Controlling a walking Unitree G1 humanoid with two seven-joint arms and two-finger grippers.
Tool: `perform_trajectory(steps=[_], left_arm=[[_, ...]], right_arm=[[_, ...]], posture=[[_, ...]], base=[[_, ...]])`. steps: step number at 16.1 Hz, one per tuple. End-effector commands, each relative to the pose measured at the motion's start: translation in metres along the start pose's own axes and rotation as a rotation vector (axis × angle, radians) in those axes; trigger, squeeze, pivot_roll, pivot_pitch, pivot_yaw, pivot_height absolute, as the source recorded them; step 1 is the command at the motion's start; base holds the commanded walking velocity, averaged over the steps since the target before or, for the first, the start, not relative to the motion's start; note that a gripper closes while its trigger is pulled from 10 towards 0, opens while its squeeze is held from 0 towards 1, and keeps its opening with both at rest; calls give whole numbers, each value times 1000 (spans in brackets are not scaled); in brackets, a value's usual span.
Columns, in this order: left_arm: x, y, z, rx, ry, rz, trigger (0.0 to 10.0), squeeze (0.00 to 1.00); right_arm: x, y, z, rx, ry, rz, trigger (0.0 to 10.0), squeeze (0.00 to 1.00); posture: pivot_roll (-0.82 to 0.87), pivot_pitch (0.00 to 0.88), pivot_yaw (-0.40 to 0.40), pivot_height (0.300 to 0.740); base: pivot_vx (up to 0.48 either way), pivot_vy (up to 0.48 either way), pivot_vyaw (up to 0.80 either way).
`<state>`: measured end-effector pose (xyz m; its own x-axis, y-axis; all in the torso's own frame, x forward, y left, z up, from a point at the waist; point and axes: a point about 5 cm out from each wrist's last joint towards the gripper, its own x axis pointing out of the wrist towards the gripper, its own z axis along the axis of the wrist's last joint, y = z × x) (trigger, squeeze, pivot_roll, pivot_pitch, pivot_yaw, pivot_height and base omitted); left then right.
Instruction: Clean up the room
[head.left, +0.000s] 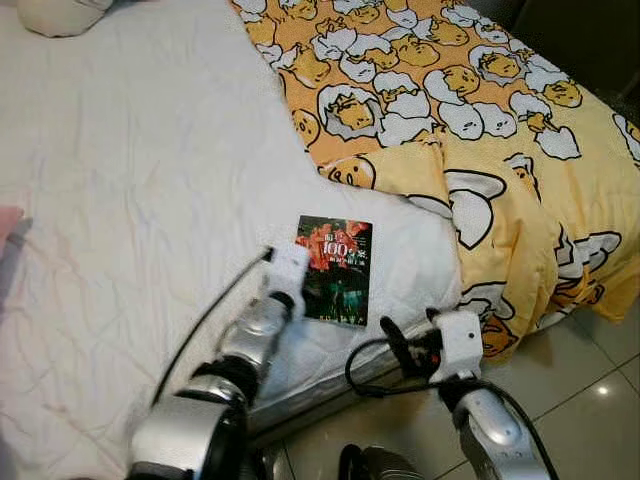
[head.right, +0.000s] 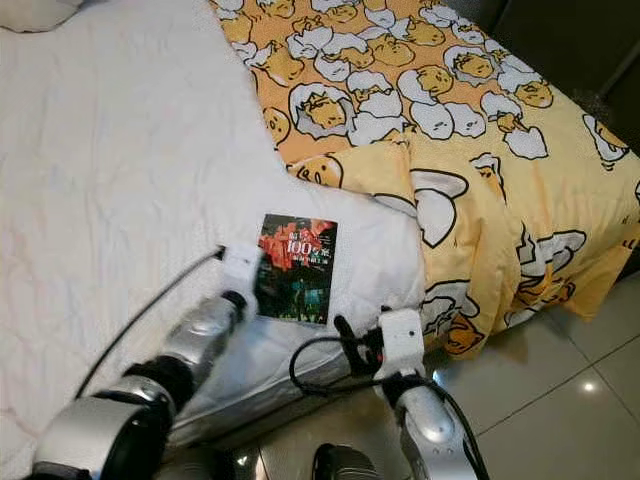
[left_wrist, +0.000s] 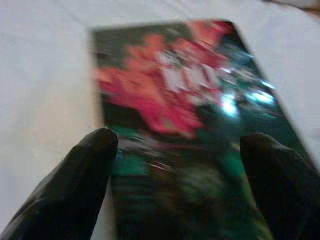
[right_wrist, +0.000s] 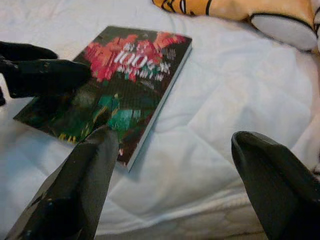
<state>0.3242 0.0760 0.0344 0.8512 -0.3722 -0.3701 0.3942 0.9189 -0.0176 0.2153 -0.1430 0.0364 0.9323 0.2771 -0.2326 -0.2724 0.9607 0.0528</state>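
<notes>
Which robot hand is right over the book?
The left gripper: its open black fingers straddle the near end of the book on the white bed. The right gripper, also open, is beside the book, by the bed's edge.

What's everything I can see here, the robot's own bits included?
Book: one, dark cover with red and green, flat near the bed's edge.
Sheet: one, white, over the mattress.
Duvet: one, yellow-orange with cartoon eggs, on the bed's right side, hanging over its edge.
Pillow: one, cream, at the far corner.
Floor: pale glossy tiles.
Left gripper: jaws open, at the book's near end.
Right gripper: jaws open, just off the bed's edge, facing the book.
</notes>
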Motion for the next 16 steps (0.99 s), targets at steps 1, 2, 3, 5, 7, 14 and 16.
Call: perform_trajectory(steps=[1, 2, 3, 5, 7, 14, 16], left_arm=[[-2, -6, -10, -16, 51, -28, 10000, 0], [-2, -7, -16, -10, 86, -9, 10000, 0], [-3, -3, -19, -5, 107, 48, 10000, 0], [-4, 9, -15, 23, 88, 169, 10000, 0], [-2, 10, -6, 54, 40, 195, 10000, 0], [-2, -18, -25, -44, 143, 70, 10000, 0], [-2, -17, -27, -5, 171, 110, 10000, 0]], right_arm=[[-3, -2, -3, -3, 7, -15, 10000, 0], [-4, -2, -4, -4, 11, -13, 10000, 0], [-4, -1, -5, -5, 14, -13, 10000, 0], [-6, 0, -5, -9, 14, -11, 10000, 0], [-10, -1, -6, -16, 23, -13, 10000, 0], [-22, 1, -10, -19, 46, -12, 10000, 0], [-24, 3, -9, -7, 50, -11, 10000, 0]], posture=[[-119, 104, -34, 740], [-119, 106, -30, 740], [-123, 109, -30, 740], [-137, 117, -32, 740], [-143, 125, -32, 740], [-152, 164, -45, 740], [-147, 198, -50, 740]], base=[[0, 0, 0], [0, 0, 0], [0, 0, 0], [0, 0, 0], [0, 0, 0], [0, 0, 0], [0, 0, 0]])
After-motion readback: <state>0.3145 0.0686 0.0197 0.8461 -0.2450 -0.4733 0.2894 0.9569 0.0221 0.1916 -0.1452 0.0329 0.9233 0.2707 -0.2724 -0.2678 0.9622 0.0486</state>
